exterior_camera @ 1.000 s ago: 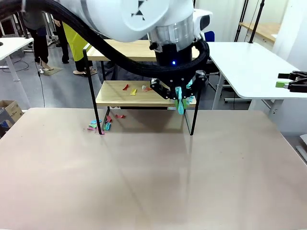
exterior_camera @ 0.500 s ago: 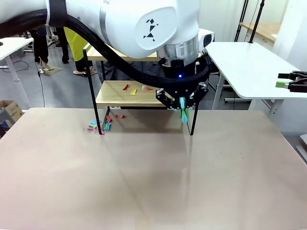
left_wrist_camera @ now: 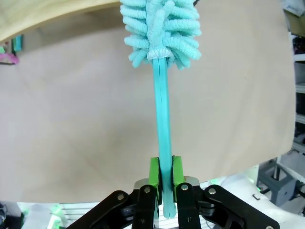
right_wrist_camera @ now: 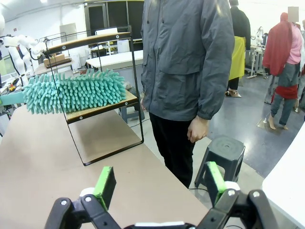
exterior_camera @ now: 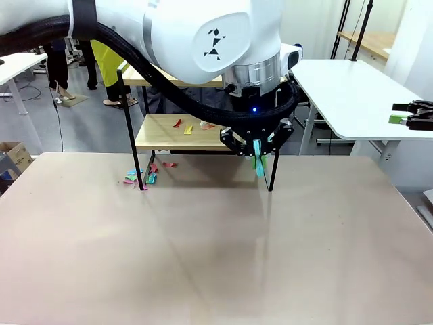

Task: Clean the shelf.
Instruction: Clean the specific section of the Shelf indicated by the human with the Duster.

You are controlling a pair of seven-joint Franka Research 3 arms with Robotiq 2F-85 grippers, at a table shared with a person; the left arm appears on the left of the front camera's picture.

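Upper centre of the front frame, the shelf (exterior_camera: 177, 140) stood at the far edge of the tan table (exterior_camera: 203, 257), and the left gripper (exterior_camera: 258, 154) hung at the right end of its lower board, pinched tight on the teal handle of a duster (exterior_camera: 258, 164). Down the left wrist view, the green pads (left_wrist_camera: 153, 171) squeezed that handle from both sides, the gripper (left_wrist_camera: 165, 164) clamped, and the fluffy duster (left_wrist_camera: 159, 28) head sat at the top of the frame against the board's edge. Coloured paper scraps (exterior_camera: 189, 126) lay on the lower board, with more scraps (exterior_camera: 142, 177) on the table by the shelf's front left leg. From the right wrist view, the duster (right_wrist_camera: 71, 93) head lay along the lower board of the shelf (right_wrist_camera: 102, 110) at left, a person (right_wrist_camera: 186, 62) in a grey jacket stood just behind it beside a black stool (right_wrist_camera: 224, 148), and the right gripper (right_wrist_camera: 160, 183) gaped wide with nothing between its pads
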